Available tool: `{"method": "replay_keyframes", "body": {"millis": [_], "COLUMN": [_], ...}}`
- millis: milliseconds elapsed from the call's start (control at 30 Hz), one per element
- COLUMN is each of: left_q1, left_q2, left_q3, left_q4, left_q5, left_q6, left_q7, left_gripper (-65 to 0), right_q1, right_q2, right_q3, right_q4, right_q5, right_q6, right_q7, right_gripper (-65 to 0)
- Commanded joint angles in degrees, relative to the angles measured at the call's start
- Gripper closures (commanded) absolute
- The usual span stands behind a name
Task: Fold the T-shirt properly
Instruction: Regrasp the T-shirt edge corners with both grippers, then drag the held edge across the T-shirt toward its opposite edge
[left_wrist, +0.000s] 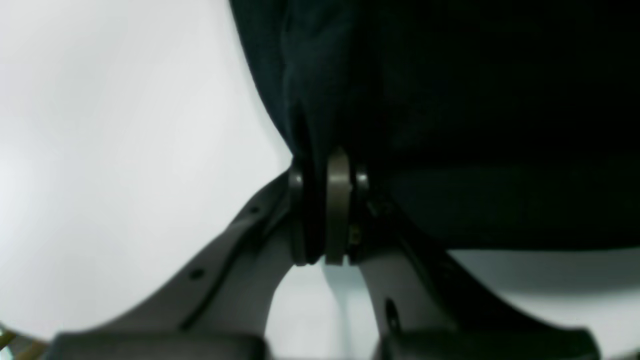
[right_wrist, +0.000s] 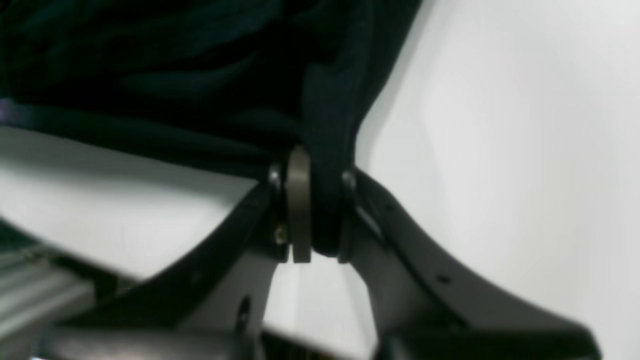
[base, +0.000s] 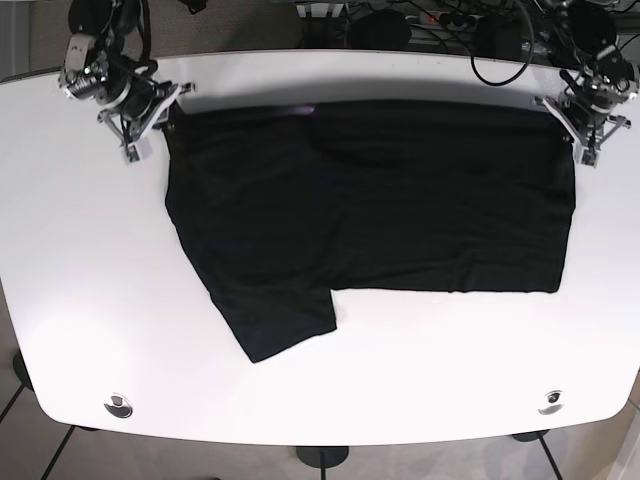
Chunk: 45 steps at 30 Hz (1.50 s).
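A black T-shirt (base: 380, 200) lies spread on the white table (base: 80, 280), with its long edge along the back and one sleeve (base: 280, 320) sticking out toward the front left. My left gripper (base: 577, 128) is at the shirt's back right corner. In the left wrist view it (left_wrist: 325, 170) is shut on a fold of the shirt (left_wrist: 450, 100). My right gripper (base: 160, 118) is at the back left corner. In the right wrist view it (right_wrist: 324, 170) is shut on the cloth (right_wrist: 175, 75).
Cables and dark equipment (base: 450, 25) lie behind the table's back edge. Two round metal fittings (base: 119, 406) (base: 550, 402) sit near the front corners. Bare white tabletop lies in front of the shirt and to its left.
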Motion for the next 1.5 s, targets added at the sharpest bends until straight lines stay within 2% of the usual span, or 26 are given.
{"method": "replay_keyframes", "body": {"millis": [33,100,133,167,200,233,300,333,367,467,600,733,867,967,1033,1067,1133,1167,1233,1267,1333,1467,1500], "left_q1": [2.4,3.1,3.1,3.0,2.9,2.8,2.7,2.4,1.4,-1.3,-10.9,-21.9,-29.7,-36.2,-38.6,-39.7,-42.0,-43.0,-43.8,-43.8,-44.1,-46.3,-46.4], "left_q2": [-1.4,-1.4,-1.4,-1.4,-1.4,-1.4,-1.7,-1.7,-1.7,-1.7,-1.5,-1.9,-3.1,-3.1,-3.1,-3.1,-3.1,-3.1,-3.8,-4.7,-5.5,-6.4,-6.9], "left_q3": [-1.3,-0.6,-0.5,-0.5,-0.5,-0.5,-0.1,0.0,0.0,0.0,0.7,4.3,4.5,4.4,4.4,4.5,5.0,5.1,5.0,5.0,5.1,4.9,4.9], "left_q4": [2.6,2.8,2.7,2.8,2.9,3.1,5.7,7.1,9.0,10.0,8.6,0.9,-6.2,-13.6,-17.9,-20.8,-25.4,-27.4,-31.8,-33.1,-37.0,-44.0,-46.0], "left_q5": [0.5,0.6,0.6,0.6,0.6,0.5,0.2,0.2,0.2,0.2,0.5,0.6,1.3,6.3,10.2,13.4,18.1,19.4,19.7,19.7,19.6,19.5,19.4], "left_q6": [0.8,0.8,0.8,0.8,0.8,0.8,0.8,0.8,0.8,0.8,0.8,0.8,0.8,0.8,0.8,0.8,0.8,1.4,6.3,7.9,10.7,11.2,11.1], "left_q7": [-0.3,-0.2,-0.1,1.2,2.3,3.4,3.5,3.5,3.7,3.6,3.5,3.5,3.4,1.2,-2.9,-6.0,-9.1,-10.4,-14.3,-15.5,-17.4,-19.0,-19.0], "left_gripper": [0.0,-1.7,-7.2,-19.4,-27.5,-35.3,-34.6,-34.2,-33.8,-33.8,-33.8,-33.8,-33.8,-33.8,-33.8,-33.8,-33.8,-33.8,-34.2,-34.3,-34.4,-34.4,-34.4], "right_q1": [-2.1,-3.3,-3.9,-4.9,-5.3,-5.6,-5.6,-5.2,-4.5,0.1,9.4,21.9,32.5,38.7,42.2,43.9,45.6,46.0,46.3,46.3,46.2,46.0,46.0], "right_q2": [1.0,1.0,0.9,0.7,0.6,0.4,0.4,0.3,-0.4,-0.7,-1.1,-1.2,-0.8,-0.6,-0.5,0.7,1.4,1.4,1.3,1.2,0.2,-0.2,-0.3], "right_q3": [0.6,0.6,0.6,0.6,0.6,0.6,1.3,2.4,3.6,4.2,3.6,-0.7,-1.3,-1.4,-1.6,-3.4,-7.3,-8.7,-11.6,-12.3,-13.7,-14.8,-14.7], "right_q4": [1.9,1.9,1.8,2.2,3.1,4.6,6.9,7.3,7.3,6.9,4.0,-7.0,-20.1,-30.0,-36.4,-40.3,-44.8,-46.5,-49.9,-50.7,-51.4,-51.4,-51.4], "right_q5": [-0.3,-0.3,-0.3,-0.3,-0.3,-0.3,-0.3,-0.3,-0.2,-0.6,-0.8,-0.8,-0.9,-0.9,-0.9,-0.9,-0.9,-0.9,-0.9,-0.9,-0.9,-0.9,-0.9], "right_q6": [-0.33,-0.42,-0.51,-0.51,-0.51,-0.51,-0.51,-0.42,-0.42,-0.42,-0.51,-0.95,-0.95,-0.86,-0.86,-0.86,-0.86,-0.86,-0.95,-0.95,-0.95,-0.95,-0.95], "right_q7": [0.5,0.6,0.5,0.5,0.5,0.7,0.8,0.8,0.8,0.6,0.5,0.7,2.4,6.6,8.9,11.2,14.8,16.4,19.8,20.6,22.1,22.4,22.4], "right_gripper": [-1.9,-2.1,-2.4,-7.0,-13.5,-26.5,-45.8,-50.1,-51.7,-51.7,-51.7,-51.7,-51.7,-51.7,-51.7,-51.7,-51.7,-51.5,-50.6,-48.5,-39.2,-19.5,-11.3]}}
